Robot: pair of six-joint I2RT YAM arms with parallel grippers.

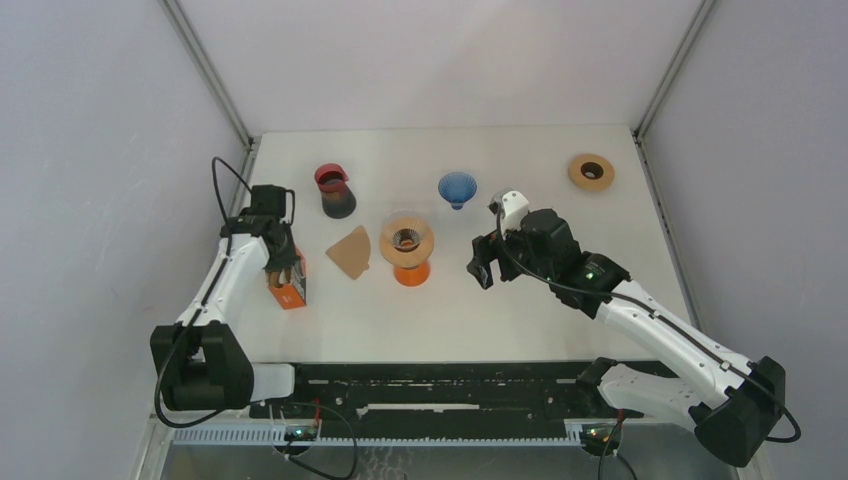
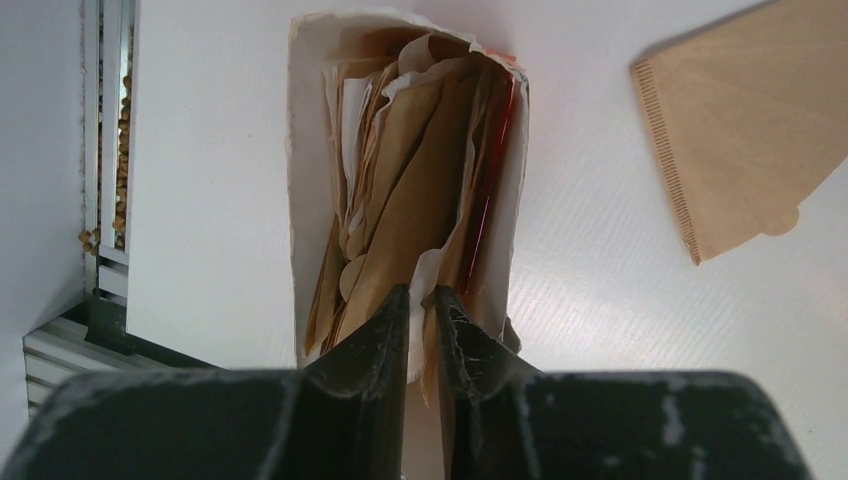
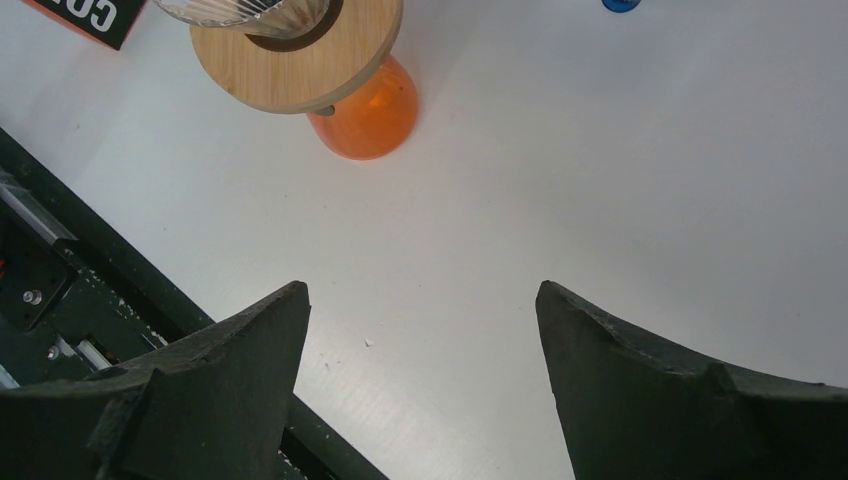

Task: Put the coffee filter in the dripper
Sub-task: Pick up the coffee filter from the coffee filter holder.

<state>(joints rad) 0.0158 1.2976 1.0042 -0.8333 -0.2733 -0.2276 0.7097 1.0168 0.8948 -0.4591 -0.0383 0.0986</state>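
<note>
Coffee filter (image 2: 424,272) in the box (image 2: 303,150) sits between the closing left hand (image 2: 421,318) fingers (image 2: 378,345).

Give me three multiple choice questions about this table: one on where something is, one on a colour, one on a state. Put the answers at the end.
1. Where is the loose coffee filter?
A) flat on the table, between the filter box and the wood-collared dripper
B) inside the dripper
C) on top of the box

2. What colour is that dripper's stand?
A) green
B) orange
C) white

3. How is the right tool?
A) shut on a filter
B) shut on the dripper
C) open, empty

Answers: 1 A, it lies flat between the two; 2 B, orange shows under the wooden collar; 3 C, its fingers stand wide apart over bare table.
</note>
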